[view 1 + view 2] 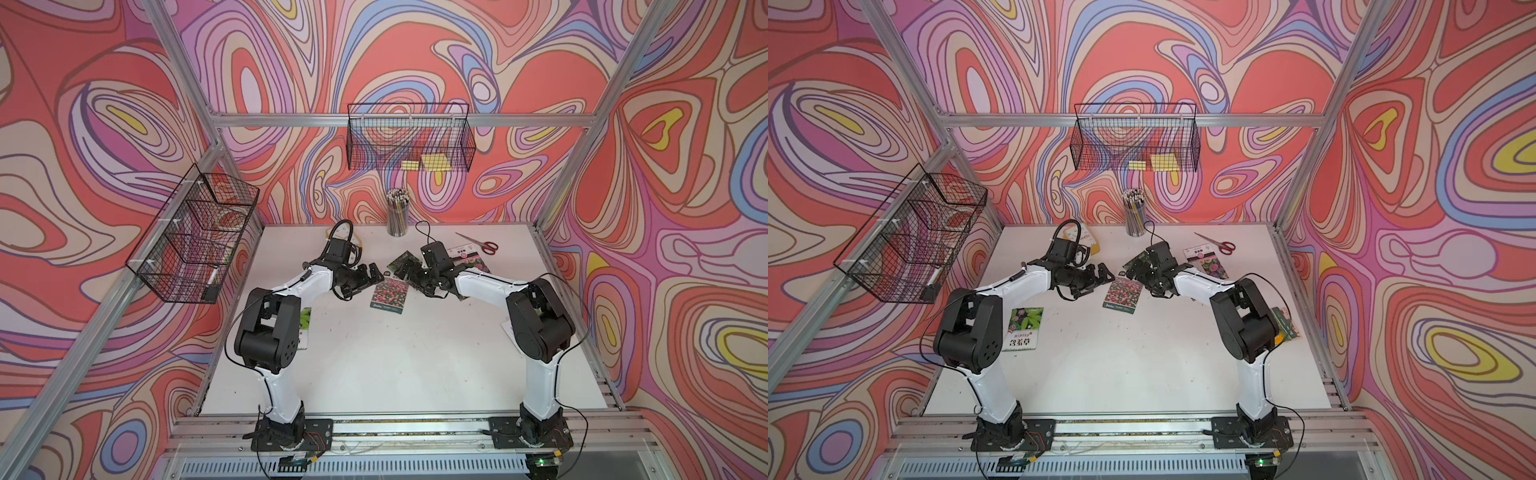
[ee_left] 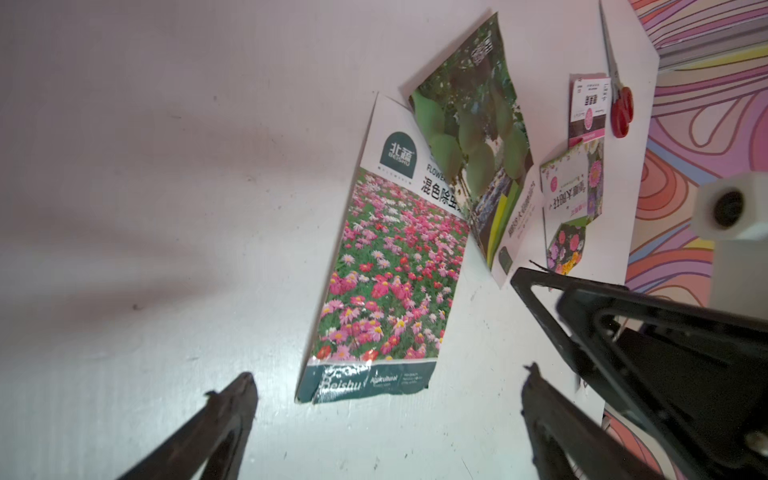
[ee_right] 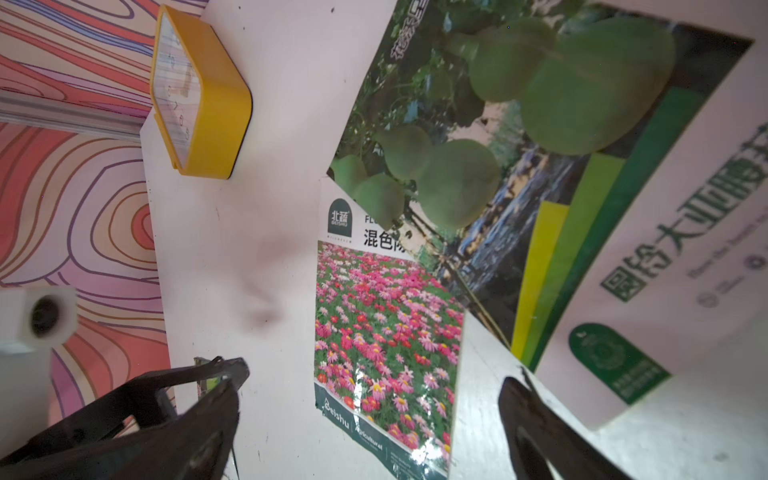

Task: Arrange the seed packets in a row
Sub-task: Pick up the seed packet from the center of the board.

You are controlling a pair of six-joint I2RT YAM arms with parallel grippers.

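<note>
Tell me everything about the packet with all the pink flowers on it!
The glossy rectangular flower packet lies flat, face up, near the middle of the white table. It shows a field of pink, red and white daisies, with a white band and green logo at one end and a crinkled dark green "Beishu" band at the other. The green gourd packet overlaps one corner of its white end.

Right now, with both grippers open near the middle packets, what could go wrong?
1. The gourd packet overlaps a corner of the pink flower packet; sliding either may drag the other.
2. The left gripper and right gripper stand close together, so they may collide if both move inward.
</note>
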